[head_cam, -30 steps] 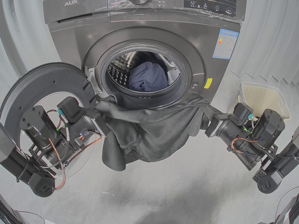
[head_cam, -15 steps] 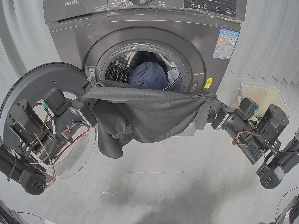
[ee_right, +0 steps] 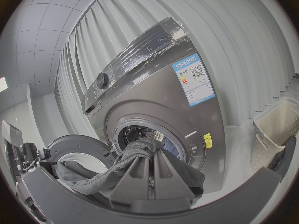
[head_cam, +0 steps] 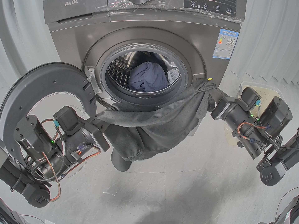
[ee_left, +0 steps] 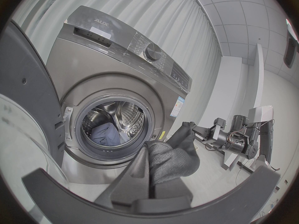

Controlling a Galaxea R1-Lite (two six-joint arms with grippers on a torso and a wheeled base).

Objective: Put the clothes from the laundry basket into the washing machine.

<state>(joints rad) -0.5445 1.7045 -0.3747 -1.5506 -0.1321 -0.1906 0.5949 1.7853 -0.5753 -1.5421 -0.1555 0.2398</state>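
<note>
A dark grey garment (head_cam: 155,125) hangs stretched between my two grippers, in front of the washing machine (head_cam: 140,31) and just below its open porthole. My left gripper (head_cam: 96,120) is shut on the garment's lower left end (ee_left: 174,159), near the open door (head_cam: 40,84). Higher up, my right gripper (head_cam: 211,89) is shut on the bunched right end (ee_right: 137,150), beside the porthole's right rim. The cloth slants down to the left and sags toward the floor. A blue garment (head_cam: 148,77) lies inside the drum. The cream laundry basket (head_cam: 268,97) stands on the floor behind my right arm.
The round door is swung out to the left, close behind my left arm. Grey curtains (head_cam: 271,31) hang around the machine. Bare grey floor (head_cam: 174,184) lies in front, under the hanging cloth.
Half a second ago the garment was pulled taut across the porthole. Since then my left gripper has come inward, the right has risen slightly, and the cloth now slants and sags.
</note>
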